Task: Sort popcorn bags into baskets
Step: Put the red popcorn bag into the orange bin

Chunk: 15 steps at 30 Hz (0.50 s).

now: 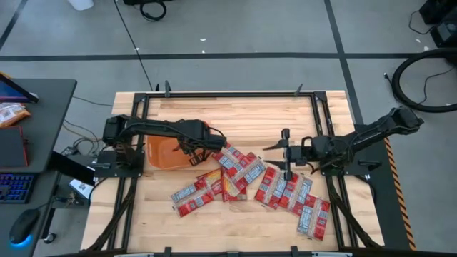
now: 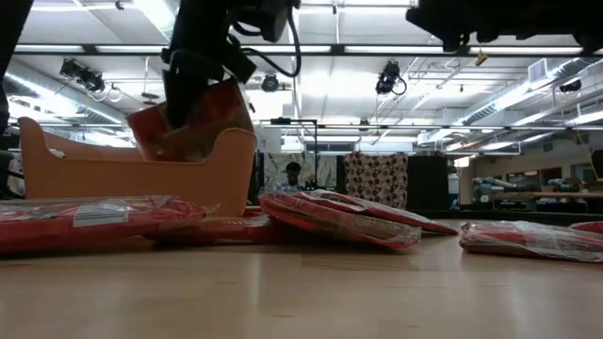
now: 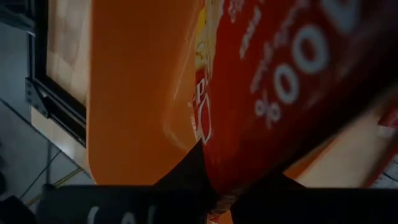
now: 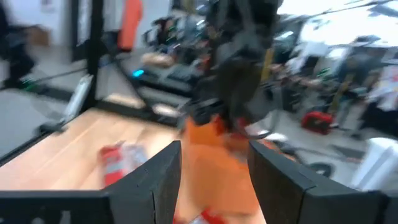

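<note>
My left gripper (image 1: 194,148) hangs over the orange tub (image 1: 163,153) at the table's left middle and is shut on one red popcorn bag (image 2: 193,122). The tub's curved wall (image 2: 104,169) shows in the low view. Several other red-and-white popcorn bags lie flat in two heaps, one at the table's middle (image 1: 225,177) and one toward the right (image 1: 294,194). My right gripper (image 1: 286,153) is open and touches nothing. It hovers between the heaps, pointing toward the tub (image 4: 217,158). My left gripper pinches the red bag by one edge (image 3: 219,194) between its two fingers (image 3: 180,171), coming from above. The bag hangs tilted below the fingers (image 2: 188,71), lifted clear of the table. Its lower part sits behind the tub's wall, so whether it rests inside cannot be seen.
Black frame rails (image 1: 325,121) run along the table's far, left and right sides. Bare wood lies along the far strip (image 1: 243,118) and the near edge (image 1: 228,228). A desk with a keyboard (image 1: 14,187) stands left of the table.
</note>
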Motion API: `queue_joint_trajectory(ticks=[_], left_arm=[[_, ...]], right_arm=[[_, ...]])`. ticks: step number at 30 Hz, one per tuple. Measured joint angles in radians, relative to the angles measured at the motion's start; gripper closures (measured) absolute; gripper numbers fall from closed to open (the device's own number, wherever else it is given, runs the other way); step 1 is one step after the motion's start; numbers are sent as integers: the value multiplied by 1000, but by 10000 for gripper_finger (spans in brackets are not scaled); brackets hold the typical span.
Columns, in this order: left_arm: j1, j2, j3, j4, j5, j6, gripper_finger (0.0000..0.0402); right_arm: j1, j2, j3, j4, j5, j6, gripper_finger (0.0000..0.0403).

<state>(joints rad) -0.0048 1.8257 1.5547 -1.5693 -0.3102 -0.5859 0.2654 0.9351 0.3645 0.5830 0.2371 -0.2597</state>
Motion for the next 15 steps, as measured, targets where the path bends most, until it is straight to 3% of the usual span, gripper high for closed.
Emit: queue_joint_trajectory(ticks=[2, 9, 15], left_arm=[[4, 14, 0, -1, 0, 17, 364], [11, 21, -18, -1, -2, 40, 364], [15, 0, -117, -1, 39, 82, 364]], right_arm=[[7, -10, 0, -63, -21, 11, 216], [8, -14, 0, -99, 57, 18, 216], [9, -13, 0, -131, 56, 32, 216]])
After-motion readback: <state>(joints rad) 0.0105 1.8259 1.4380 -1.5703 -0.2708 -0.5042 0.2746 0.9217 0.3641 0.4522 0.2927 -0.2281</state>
